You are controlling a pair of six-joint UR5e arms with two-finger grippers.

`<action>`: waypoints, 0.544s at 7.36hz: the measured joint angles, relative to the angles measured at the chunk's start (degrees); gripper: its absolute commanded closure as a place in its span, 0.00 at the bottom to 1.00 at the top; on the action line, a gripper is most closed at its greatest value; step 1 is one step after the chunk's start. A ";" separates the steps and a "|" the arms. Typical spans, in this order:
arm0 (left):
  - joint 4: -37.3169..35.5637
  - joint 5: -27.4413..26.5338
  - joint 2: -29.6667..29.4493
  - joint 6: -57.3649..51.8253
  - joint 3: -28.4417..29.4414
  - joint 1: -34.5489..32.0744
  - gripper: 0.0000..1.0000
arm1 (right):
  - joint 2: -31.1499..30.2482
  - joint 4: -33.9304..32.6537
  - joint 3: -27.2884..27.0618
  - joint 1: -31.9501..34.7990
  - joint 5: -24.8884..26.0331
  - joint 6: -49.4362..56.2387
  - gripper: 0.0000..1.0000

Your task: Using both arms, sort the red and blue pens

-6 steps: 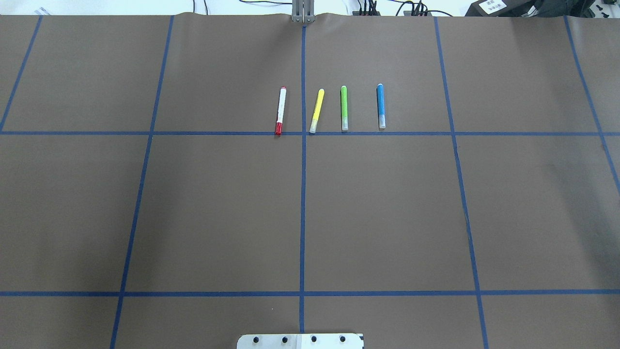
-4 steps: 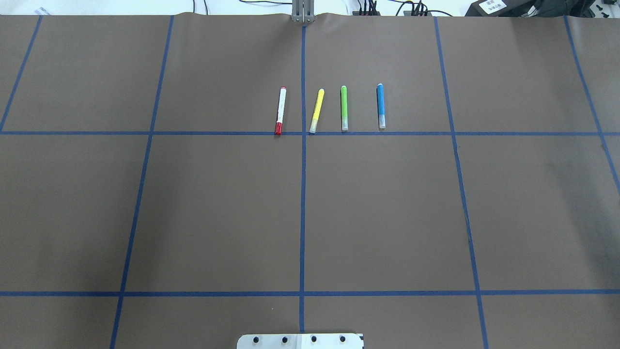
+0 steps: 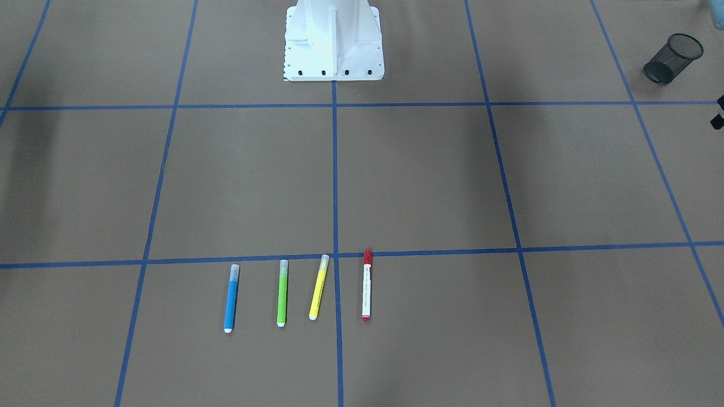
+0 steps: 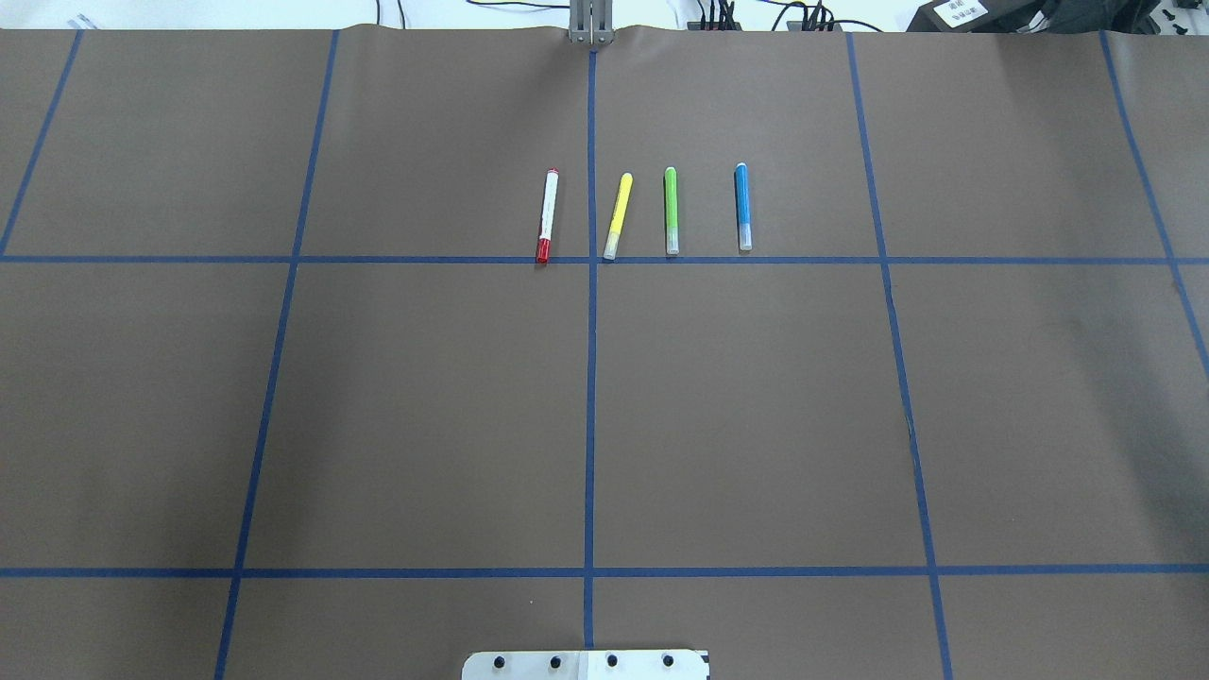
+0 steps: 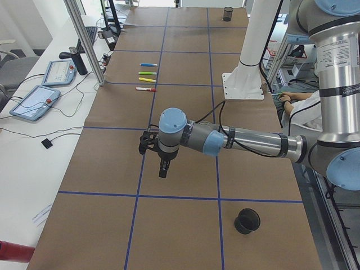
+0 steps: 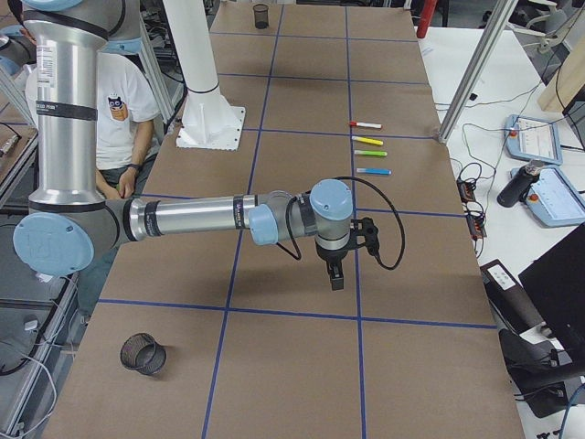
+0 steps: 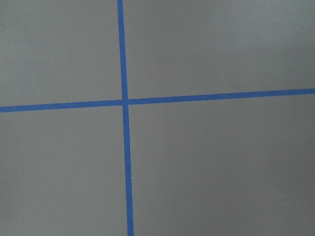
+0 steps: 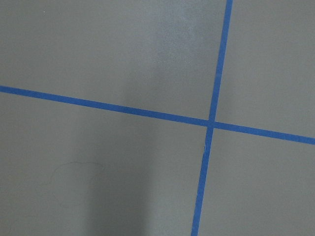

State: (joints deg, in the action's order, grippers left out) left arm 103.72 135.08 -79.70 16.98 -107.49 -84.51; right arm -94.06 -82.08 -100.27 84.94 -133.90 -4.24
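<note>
Nothing shifted overhead, red pen (image 4: 547,216) unmoved, blue pen (image 4: 742,207) unmoved

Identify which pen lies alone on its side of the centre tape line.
The white pen with the red cap; the yellow pen, green pen and blue pen lie across that line.

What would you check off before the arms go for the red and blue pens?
1. Red pen lies free, touching no neighbour: ok.
2. Blue pen lies free: ok.
3. Yellow pen and green pen lie between them, apart from both: ok.
4. Left gripper open: cannot tell.
5. Right gripper open: cannot tell.
6. Left-end cup and right-end cup upright: ok.
</note>
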 measured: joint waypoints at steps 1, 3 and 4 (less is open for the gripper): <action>0.71 0.31 0.12 0.79 -0.46 0.01 0.00 | 0.03 -0.07 0.02 -0.03 -0.02 -0.04 0.00; 1.09 0.50 0.37 1.01 -1.67 0.02 0.00 | -0.02 0.00 0.01 -0.04 -0.12 -0.07 0.00; 1.14 0.55 0.40 1.05 -1.85 0.03 0.00 | -0.04 0.12 0.01 -0.04 -0.20 -0.07 0.00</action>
State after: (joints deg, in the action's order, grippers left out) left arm 104.87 135.63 -79.30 18.03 -109.34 -84.47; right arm -94.10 -81.96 -100.26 84.90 -134.10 -4.30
